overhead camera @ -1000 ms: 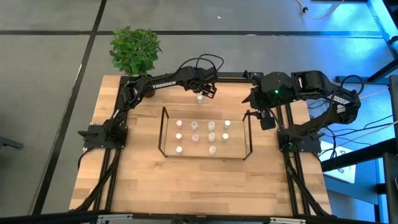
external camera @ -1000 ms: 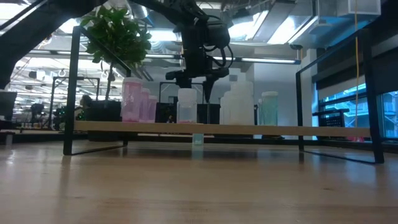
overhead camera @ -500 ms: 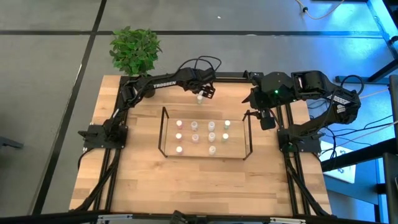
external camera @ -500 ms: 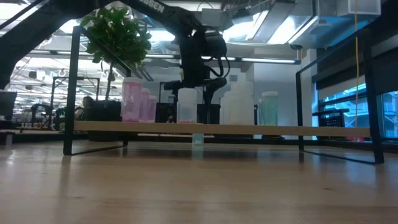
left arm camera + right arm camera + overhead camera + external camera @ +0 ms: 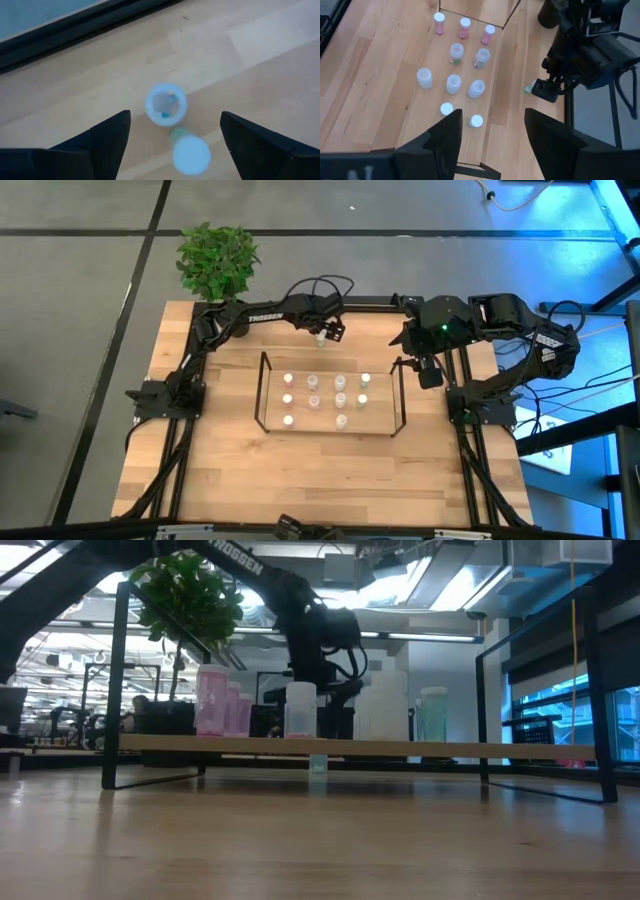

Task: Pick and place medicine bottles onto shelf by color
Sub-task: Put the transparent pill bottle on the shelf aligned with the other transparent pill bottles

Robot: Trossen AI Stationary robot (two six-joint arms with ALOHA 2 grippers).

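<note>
A: What has changed at the left gripper (image 5: 172, 132)?

B: Its jaws have spread wider over the last second and grip nothing; a loose medicine bottle (image 5: 166, 103) stands on the table (image 5: 220, 470) between and just ahead of them, outside the shelf (image 5: 262, 395).

A: Meaning?

B: Probably a pick being lined up; this bottle is not yet shelved.

A: And the right gripper (image 5: 490, 132)?

B: Waiting, jaws apart and empty, off to the right of the sorted bottles (image 5: 454, 82).

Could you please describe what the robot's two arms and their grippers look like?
Both arms are dark, jointed machines. The left arm carries white lettering along its link and looped black cables near the left gripper. The right arm is bulkier, with a small green light; the right gripper is blocky. Wrist views show flat, dark, wedge-shaped fingers.
</note>
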